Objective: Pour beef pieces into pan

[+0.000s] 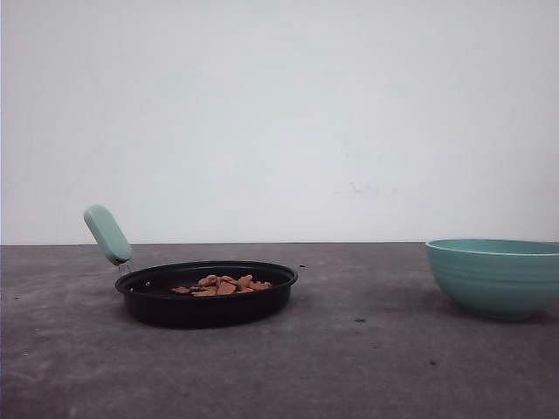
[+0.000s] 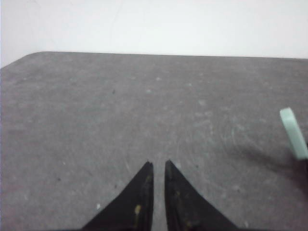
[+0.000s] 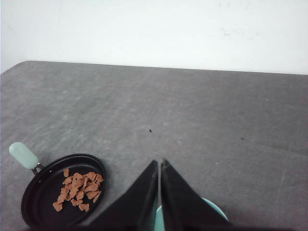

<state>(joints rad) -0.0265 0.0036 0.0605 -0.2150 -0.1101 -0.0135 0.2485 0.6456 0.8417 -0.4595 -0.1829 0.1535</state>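
Observation:
The black pan [image 1: 206, 295] sits on the table left of centre, its mint-green handle [image 1: 107, 234] angled up to the left. The orange-brown beef pieces [image 1: 223, 285] lie in a small heap inside it. In the right wrist view the pan [image 3: 36, 202] and the beef pieces [image 3: 78, 187] show off to one side, and my right gripper [image 3: 159, 161] is shut and holds nothing, above the teal bowl [image 3: 214, 208]. My left gripper [image 2: 159, 163] hangs over bare table, jaws nearly together with nothing between them; the pan handle [image 2: 293, 132] shows at the frame's edge.
A ribbed teal bowl [image 1: 495, 277] stands at the right of the grey table [image 1: 367, 349]. A white wall rises behind the table's far edge. A few dark specks dot the surface.

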